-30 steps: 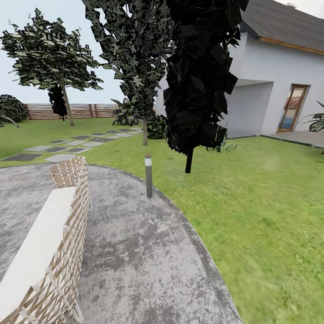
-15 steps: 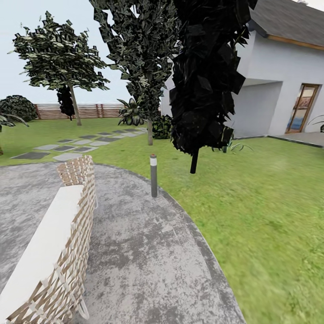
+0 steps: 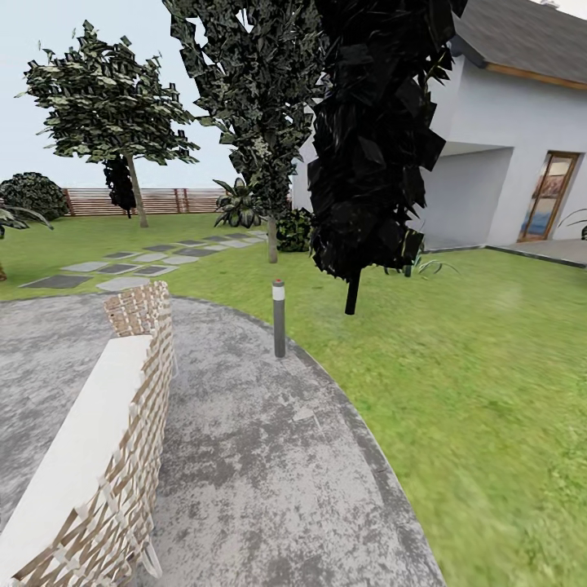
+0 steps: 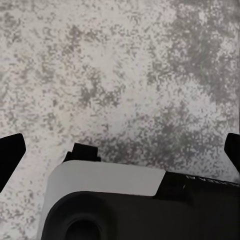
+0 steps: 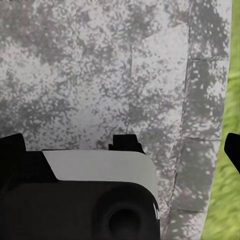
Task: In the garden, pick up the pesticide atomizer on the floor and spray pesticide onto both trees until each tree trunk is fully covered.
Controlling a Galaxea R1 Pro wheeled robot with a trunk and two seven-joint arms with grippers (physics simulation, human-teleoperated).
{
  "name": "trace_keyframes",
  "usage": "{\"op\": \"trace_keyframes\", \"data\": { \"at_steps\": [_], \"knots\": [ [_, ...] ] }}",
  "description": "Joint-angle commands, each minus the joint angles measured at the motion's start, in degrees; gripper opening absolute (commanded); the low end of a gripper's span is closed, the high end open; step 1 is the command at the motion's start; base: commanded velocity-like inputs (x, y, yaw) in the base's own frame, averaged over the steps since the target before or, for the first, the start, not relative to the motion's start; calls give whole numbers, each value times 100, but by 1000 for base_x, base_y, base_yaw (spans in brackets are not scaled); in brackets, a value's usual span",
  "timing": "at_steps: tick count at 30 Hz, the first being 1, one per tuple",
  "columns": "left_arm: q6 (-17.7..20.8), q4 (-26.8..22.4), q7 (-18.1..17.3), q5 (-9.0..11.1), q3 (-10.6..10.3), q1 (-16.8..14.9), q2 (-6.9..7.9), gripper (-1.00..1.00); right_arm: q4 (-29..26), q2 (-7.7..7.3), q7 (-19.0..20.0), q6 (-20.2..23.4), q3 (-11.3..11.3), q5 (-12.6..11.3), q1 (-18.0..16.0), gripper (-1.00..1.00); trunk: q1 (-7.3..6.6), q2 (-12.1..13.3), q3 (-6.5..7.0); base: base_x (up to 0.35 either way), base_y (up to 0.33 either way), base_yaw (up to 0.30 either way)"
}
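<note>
With no pesticide atomizer in sight and both end effectors (image 4: 120,150) (image 5: 122,150) spread wide and empty over the paving (image 3: 269,473), the bollard (image 3: 279,318) ahead or woven bench (image 3: 106,456) at near left could be struck.

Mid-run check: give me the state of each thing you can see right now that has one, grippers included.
left gripper: open, empty, fingertips at the frame's two edges, over mottled grey paving.
right gripper: open, empty, over the paving's edge beside grass.
bollard light: upright at the paving's rim.
wicker bench: standing on the paving, white cushion in place.
house door: shut, as far as I can tell.
green-leaved tree: upright by the fence.
</note>
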Motion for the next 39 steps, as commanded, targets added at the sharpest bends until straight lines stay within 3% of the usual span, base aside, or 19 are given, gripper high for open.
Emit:
{"op": "trace_keyframes", "data": {
  "at_steps": [1,3,8,19,39],
  "knots": [
    [-50,10,-39,165,1,-4,3,100,-2,1,-20,-2,2,-6,-2,100,0,-3,-6,0,0,1],
    [-123,15,-41,434,-2,-4,15,100,0,-4,-20,-4,-5,-12,-3,100,0,-3,-6,0,0,0],
    [-185,19,-43,657,-1,-4,24,100,-1,-17,-10,-6,-26,-19,-3,100,0,-3,-6,0,0,0],
    [-461,28,-40,748,-9,4,11,100,-34,-36,22,-19,-11,-8,-2,100,0,-3,-11,0,0,41],
    [-679,21,122,963,-5,13,-8,100,37,-54,-29,-510,-30,-11,6,100,0,-3,-14,0,0,258]
  ]
}}
